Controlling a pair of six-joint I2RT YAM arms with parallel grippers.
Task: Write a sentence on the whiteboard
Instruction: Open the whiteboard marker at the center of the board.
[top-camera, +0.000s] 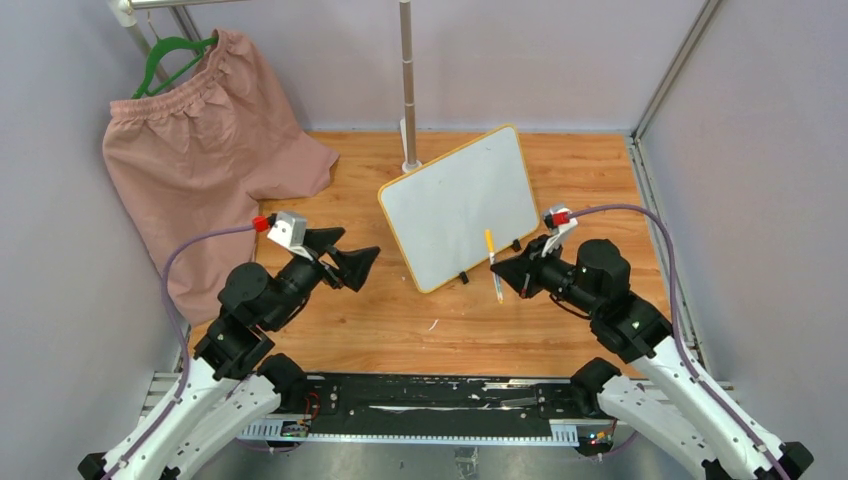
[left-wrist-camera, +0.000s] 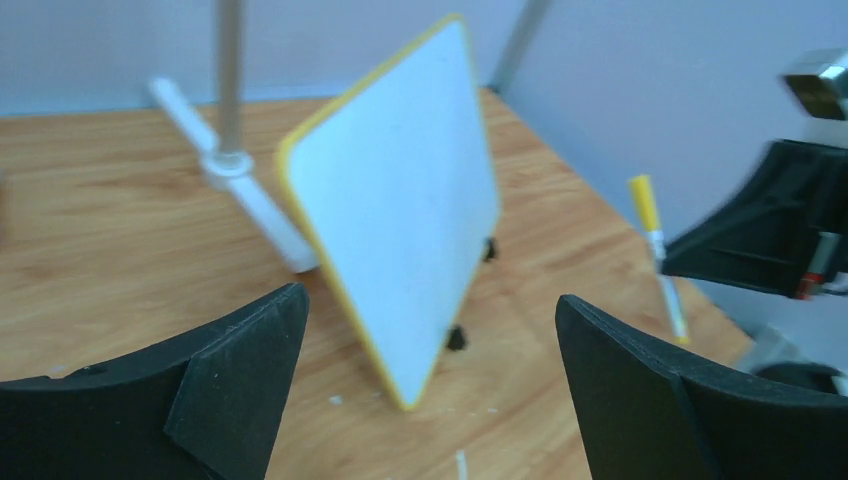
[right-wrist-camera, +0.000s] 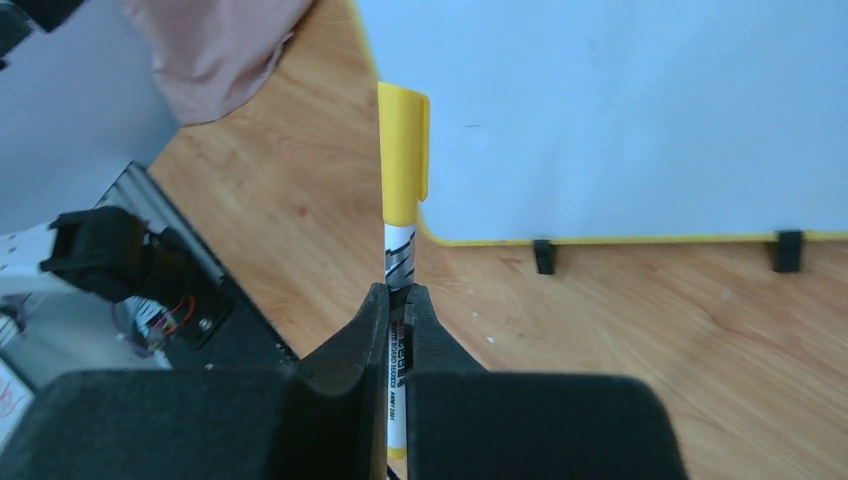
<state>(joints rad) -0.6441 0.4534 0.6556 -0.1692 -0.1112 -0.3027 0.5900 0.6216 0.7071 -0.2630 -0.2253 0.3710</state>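
The whiteboard, a white rectangle in a thin yellow-orange frame, stands propped at a tilt on the wooden table, just right of the surface's middle. Its upper corner reaches toward the far edge, and its lower edge rests on two small black clip feet. Its face reads plain white in all three views. Off the board's lower right corner, the right gripper is clamped on a marker. The jaws pinch the white barrel, and the yellow cap stands clear above the fingertips. In the right wrist view, the cap of the marker points up past the lower left corner of the whiteboard. The left wrist view shows bare table between the marker and the whiteboard, so the two are near but apart. The left gripper hovers on the opposite side, off the board's lower left edge, with its jaws spread fully wide and nothing between them (its own camera frames the board in the gap). A metal pole rises from a white base on the surface just beside the board's far left corner. Pink shorts hang from a green hanger over the table's far left corner.
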